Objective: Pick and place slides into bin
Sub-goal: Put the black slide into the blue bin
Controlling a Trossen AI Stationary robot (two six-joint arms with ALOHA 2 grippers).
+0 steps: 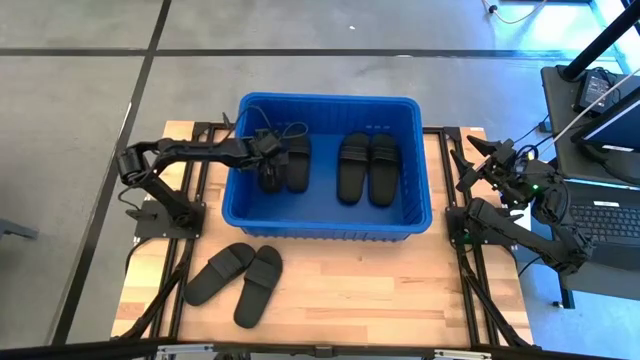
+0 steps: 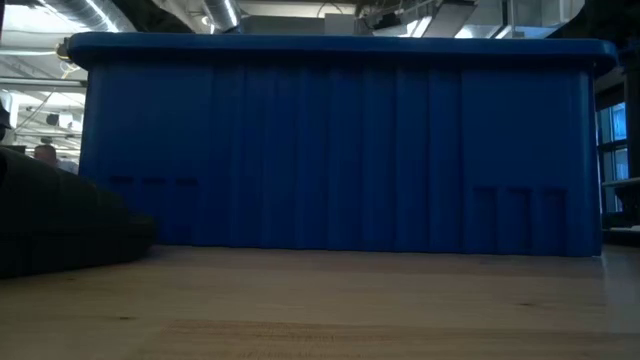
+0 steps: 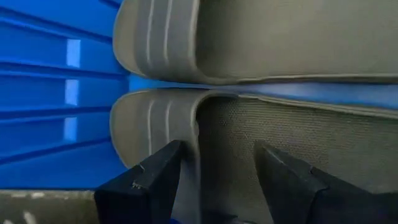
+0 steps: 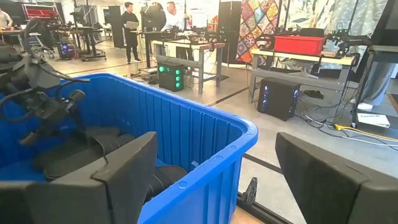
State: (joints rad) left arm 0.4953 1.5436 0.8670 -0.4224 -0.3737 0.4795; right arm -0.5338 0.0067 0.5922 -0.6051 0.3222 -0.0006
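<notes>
Inside the blue bin (image 1: 325,218), unbranded black slides (image 1: 366,166), no legible writing.

The big blue bin (image 1: 325,225) sits in the middle of the desk (image 1: 400,290), and four black slides lie flat inside it. One pair (image 1: 287,162) is on its left side and another pair (image 1: 366,167) is on its right side. Two more slides (image 1: 238,281) lie tilted on the desk in front of the bin.
</notes>
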